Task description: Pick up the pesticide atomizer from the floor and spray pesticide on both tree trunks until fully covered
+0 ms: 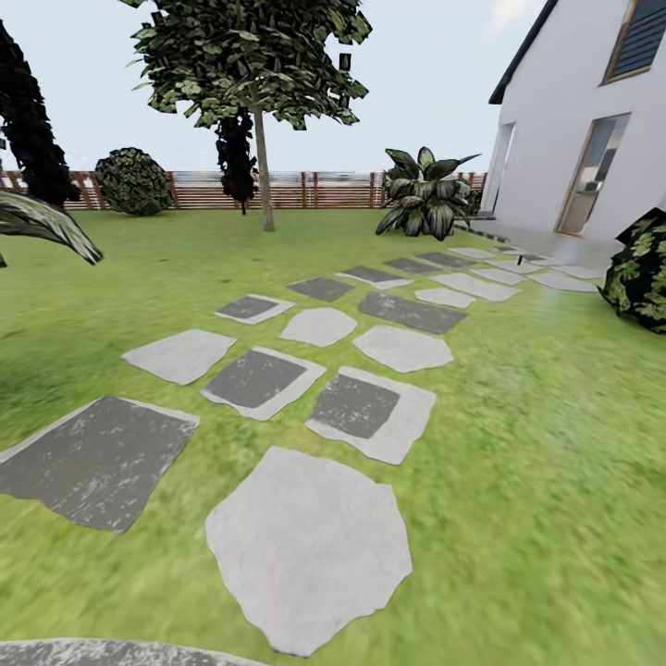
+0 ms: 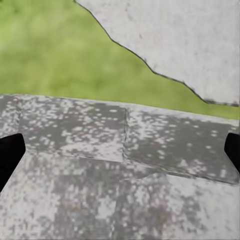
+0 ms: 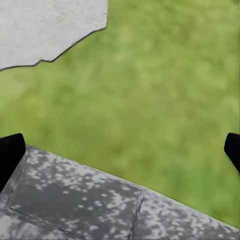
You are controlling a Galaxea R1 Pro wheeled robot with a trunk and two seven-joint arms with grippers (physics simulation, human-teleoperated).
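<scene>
My left jaws (image 2: 120, 150) and right jaws (image 3: 120, 150) both gape wide and empty above speckled grey floor (image 1: 305, 546) slabs set in grass (image 1: 555, 444), fence (image 1: 314, 190) and house (image 1: 564, 120) far beyond, the atomizer's whereabouts unclear.

Bright, even daylight without cast shadows; grass (image 1: 555, 444) blurs toward the edges.

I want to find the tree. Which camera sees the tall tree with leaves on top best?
The head view. The tree stands there, thin bare trunk and leafy crown cut off at the top, far across the lawn before the wooden fence. The wrist views look down at grass and stone slabs, so they tell nothing about the tree.
</scene>
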